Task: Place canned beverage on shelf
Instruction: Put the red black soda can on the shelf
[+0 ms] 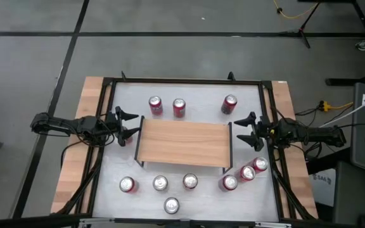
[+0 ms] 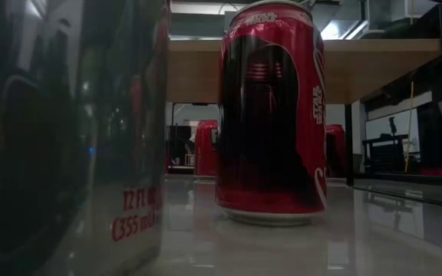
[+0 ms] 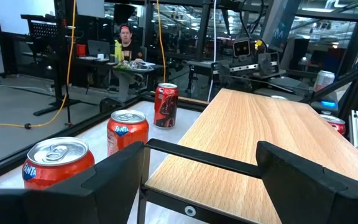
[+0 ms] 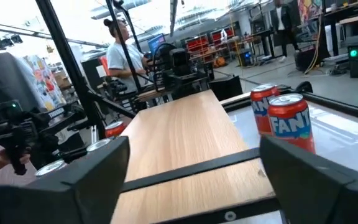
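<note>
At the centre of the overhead frame you have the shelf (image 1: 182,143), its light plank top bare, standing on the white table (image 1: 189,92) with red cans all round it. Three cans sit above it in the picture: two close together (image 1: 155,106) (image 1: 179,107) toward upper left of the shelf, and one (image 1: 229,104) toward upper right. Below it you see three cans in a row (image 1: 127,184) (image 1: 160,183) (image 1: 190,182), a single can (image 1: 172,205) nearest the bottom edge, and a diagonal cluster of three (image 1: 229,182) (image 1: 246,173) (image 1: 259,164) at lower right. Your left gripper (image 1: 129,125) hangs just off the shelf's left end, fingers spread, nothing between them. Your right gripper (image 1: 247,131) hangs just off the right end, also spread wide and empty. From table height, one can (image 2: 271,115) stands upright in front of the plank (image 2: 382,69), with another, blurred, filling the left of that frame.
</note>
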`<state>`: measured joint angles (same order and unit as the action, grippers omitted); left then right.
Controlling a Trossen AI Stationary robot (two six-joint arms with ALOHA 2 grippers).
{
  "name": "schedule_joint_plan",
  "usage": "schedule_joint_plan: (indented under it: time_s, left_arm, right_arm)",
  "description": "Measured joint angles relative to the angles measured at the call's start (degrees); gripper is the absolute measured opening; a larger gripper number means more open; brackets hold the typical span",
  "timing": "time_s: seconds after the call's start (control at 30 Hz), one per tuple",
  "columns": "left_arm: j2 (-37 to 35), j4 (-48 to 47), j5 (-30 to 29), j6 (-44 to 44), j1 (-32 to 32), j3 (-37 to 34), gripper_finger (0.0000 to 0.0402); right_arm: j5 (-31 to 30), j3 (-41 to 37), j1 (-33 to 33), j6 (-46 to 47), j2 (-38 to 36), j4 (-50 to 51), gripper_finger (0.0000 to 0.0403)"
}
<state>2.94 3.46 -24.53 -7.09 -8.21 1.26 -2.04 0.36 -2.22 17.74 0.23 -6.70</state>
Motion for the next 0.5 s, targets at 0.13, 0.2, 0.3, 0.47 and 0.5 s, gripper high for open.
schedule_joint_plan:
  time_s: [0.13, 0.2, 0.3, 0.47, 0.5]
  left_arm:
    - [-0.01, 0.01, -0.01, 0.00, -0.01, 0.00, 0.0305]
    - [-0.01, 0.02, -0.01, 0.00, -0.02, 0.00, 0.0305]
    - [0.00, 0.02, -0.02, 0.00, -0.01, 0.00, 0.0305]
    - [0.00, 0.20, -0.02, 0.00, -0.01, 0.00, 0.0305]
    - [0.00, 0.25, -0.02, 0.00, -0.02, 0.00, 0.0305]
  right_arm:
    - [-2.45, 0.46, 0.00, -0.04, 0.00, -2.92, 0.0369]
    - [-5.35, 1.96, 0.00, -0.17, 0.02, -3.21, 0.0370]
    - [-10.54, 5.11, 0.00, -1.48, 0.00, -3.37, 0.0366]
    - [-15.56, 11.18, 0.00, -6.49, 0.57, 0.66, 0.0355]
    - [-16.68, 12.58, 0.00, -7.55, 1.01, 2.29, 0.0354]
